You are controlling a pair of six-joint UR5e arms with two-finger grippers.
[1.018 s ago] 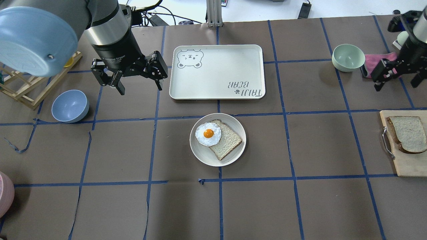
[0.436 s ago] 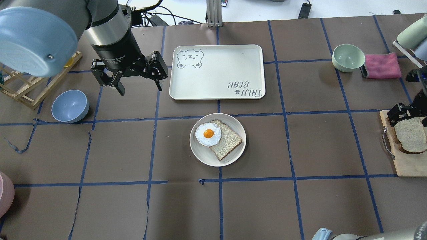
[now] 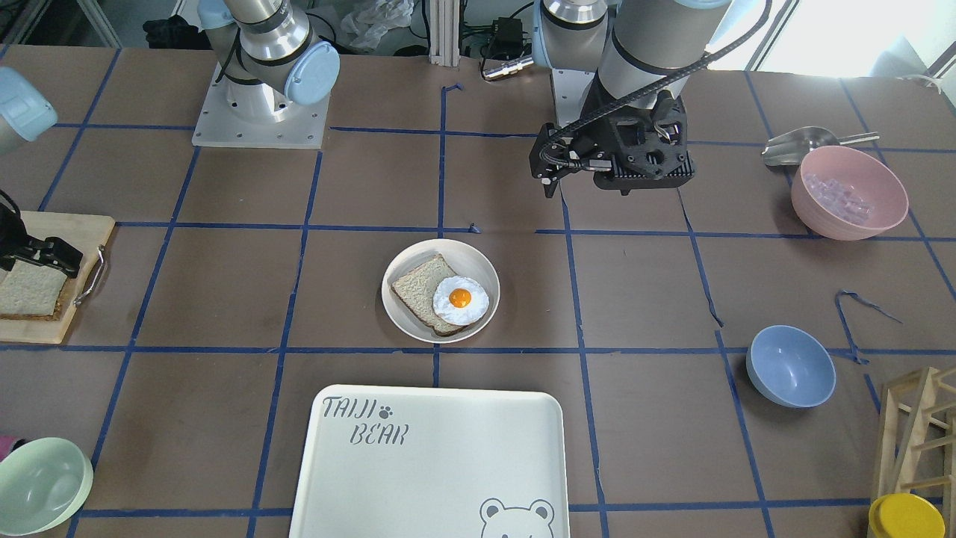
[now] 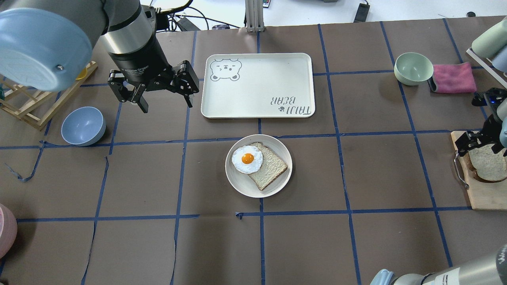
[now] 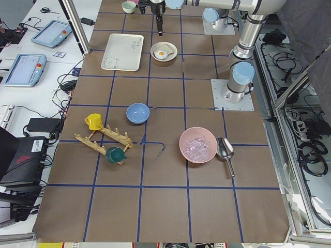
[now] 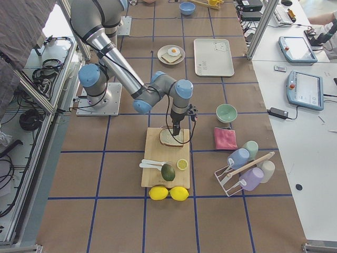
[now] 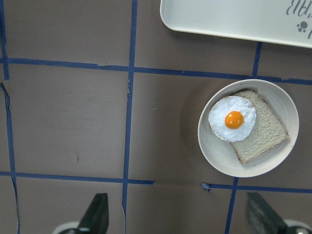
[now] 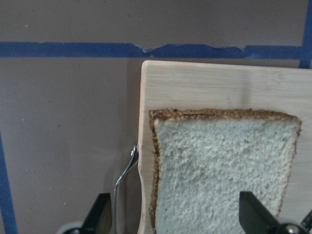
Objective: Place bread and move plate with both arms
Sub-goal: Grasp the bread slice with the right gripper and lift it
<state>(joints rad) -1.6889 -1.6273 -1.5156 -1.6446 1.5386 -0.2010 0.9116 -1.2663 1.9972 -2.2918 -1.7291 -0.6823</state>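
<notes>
The bread [image 4: 489, 168] lies flat on a wooden cutting board [image 4: 481, 196] at the table's right edge; it also shows in the right wrist view [image 8: 219, 170] and the front view [image 3: 26, 291]. My right gripper [image 4: 479, 147] hangs open just above it, with its fingertips [image 8: 100, 214] on either side of the slice's left edge. The cream plate [image 4: 277, 186] sits mid-table with a second slice and a fried egg [image 4: 247, 159] on it. My left gripper [image 4: 167, 106] is open and empty, high over the table left of the tray; the plate [image 7: 219, 156] shows in its wrist view.
The TAIJI BEAR tray [image 4: 257, 85] lies behind the plate. A mint bowl [image 4: 413, 68] and a pink cloth [image 4: 453, 78] are at the back right. A blue bowl [image 4: 83, 126] and a wooden rack [image 4: 23, 103] are at the left. The board has a metal handle [image 4: 458, 170].
My right gripper has moved from beside the pink cloth toward me and down, to just over the bread on the board. The left arm has not moved.
</notes>
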